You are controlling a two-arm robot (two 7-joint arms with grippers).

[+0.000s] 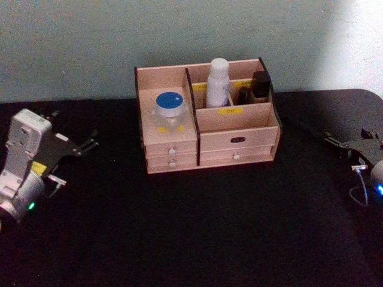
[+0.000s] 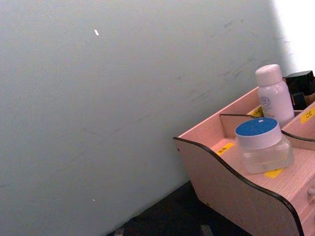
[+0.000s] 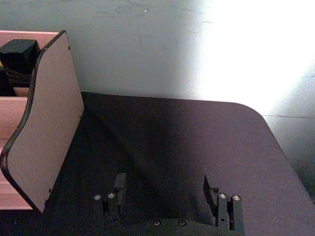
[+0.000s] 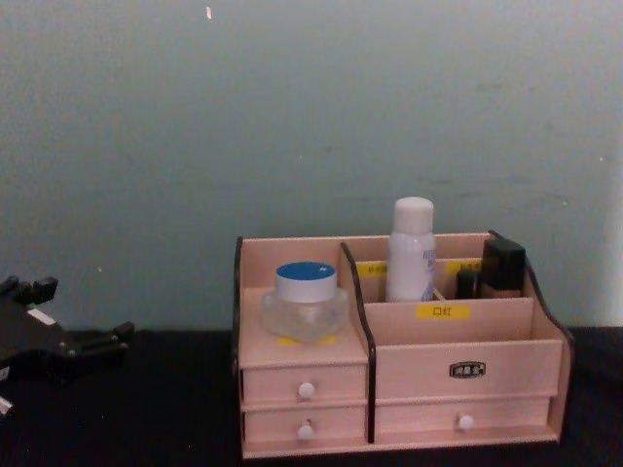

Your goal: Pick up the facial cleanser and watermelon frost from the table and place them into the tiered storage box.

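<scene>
The tiered storage box (image 1: 236, 127) stands at the back middle of the black table. A clear jar with a blue lid (image 1: 169, 107) rests in its left top compartment, and a white bottle with a white cap (image 1: 218, 81) stands upright in a back compartment. I cannot read their labels, so I cannot tell which is the facial cleanser and which the watermelon frost. My left gripper (image 1: 84, 152) is open and empty, well left of the box. My right gripper (image 1: 342, 149) is open and empty, off to the box's right.
A black item (image 1: 260, 84) stands in the box's back right compartment. The box has small white-knobbed drawers (image 4: 306, 390) on its front. The table's rounded right edge (image 3: 266, 123) lies just beyond my right gripper. A pale wall (image 4: 311, 117) rises behind the box.
</scene>
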